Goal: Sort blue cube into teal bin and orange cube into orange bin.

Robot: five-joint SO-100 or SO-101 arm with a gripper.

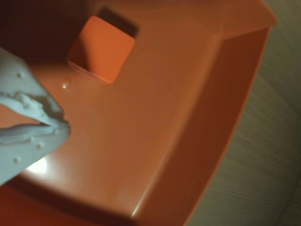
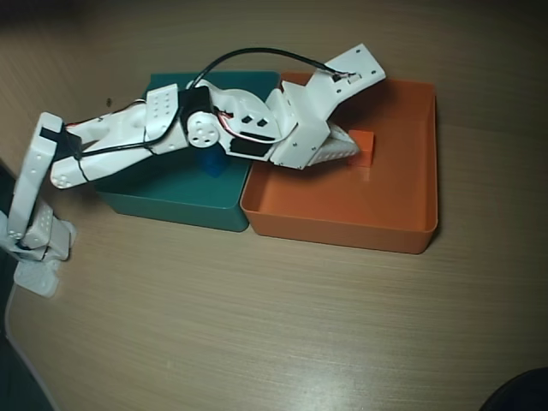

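The orange cube (image 1: 101, 49) lies on the floor of the orange bin (image 1: 155, 141), free of the gripper. In the overhead view the orange cube (image 2: 365, 147) sits in the far middle part of the orange bin (image 2: 402, 205). My gripper (image 1: 65, 126) enters the wrist view from the left with its white fingertips touching, empty, just beside the cube. In the overhead view the gripper (image 2: 353, 152) hangs over the orange bin. The blue cube (image 2: 212, 163) lies in the teal bin (image 2: 171, 201), partly hidden under the arm.
The two bins stand side by side, touching, at the far middle of a wooden table (image 2: 257, 325). The arm's base (image 2: 34, 240) is at the left edge. A black cable (image 2: 248, 56) loops over the arm.
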